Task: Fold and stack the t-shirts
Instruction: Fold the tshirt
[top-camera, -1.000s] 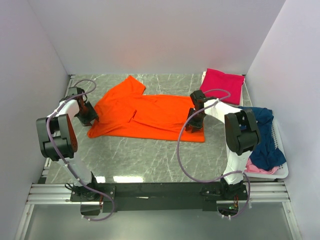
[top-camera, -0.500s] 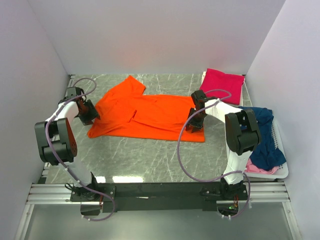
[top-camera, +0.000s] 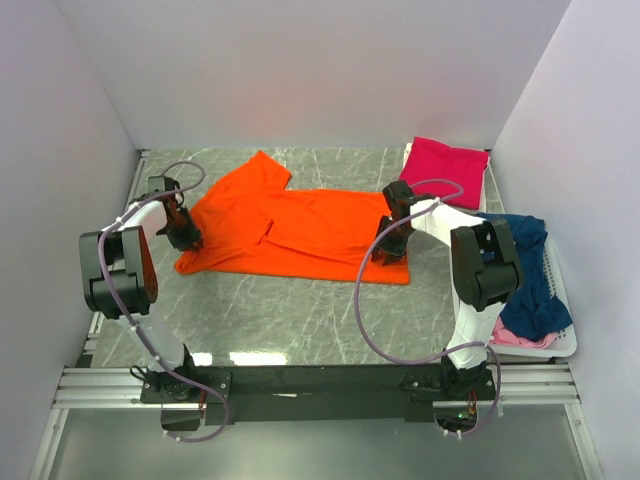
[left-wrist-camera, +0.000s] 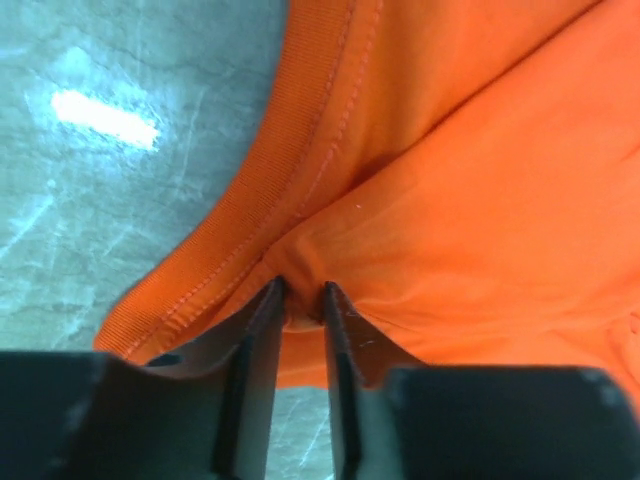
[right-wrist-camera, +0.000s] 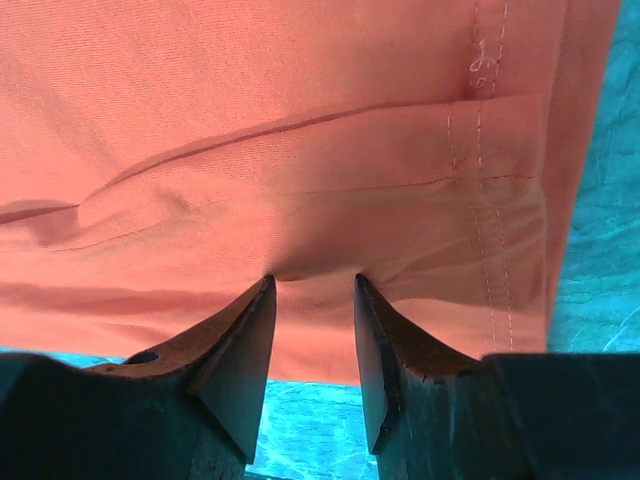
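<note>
The orange t-shirt lies spread flat on the table, stretched between the two claws, with one at each end of it. The left claw is almost closed, with only a thin gap between its jaws. In that gap it pinches a small ridge of orange cloth, and the shirt's ribbed, double-stitched band curves away just beyond and to the left of its tips. The right claw rests on the opposite end with its jaws partly apart. A slight pucker sits between its tips and a stitched side seam runs just to its right, but I cannot tell whether it has really clamped the cloth or is only pressing on it. Beyond the right claw, a folded magenta t-shirt waits, well apart from it. To its right, a navy t-shirt and a pale pink t-shirt spill over a white basket. The likeliest trouble is an uneven lift. If the right claw has no real hold, its end would stay down while the left end rises, dragging the shirt askew. The left claw's bite is so shallow that the cloth could slide out under tension, or it may have only the top layer, which would peel the shirt open instead of folding it. The sleeve on the far side of both claws is held by neither and could trail and crease.
</note>
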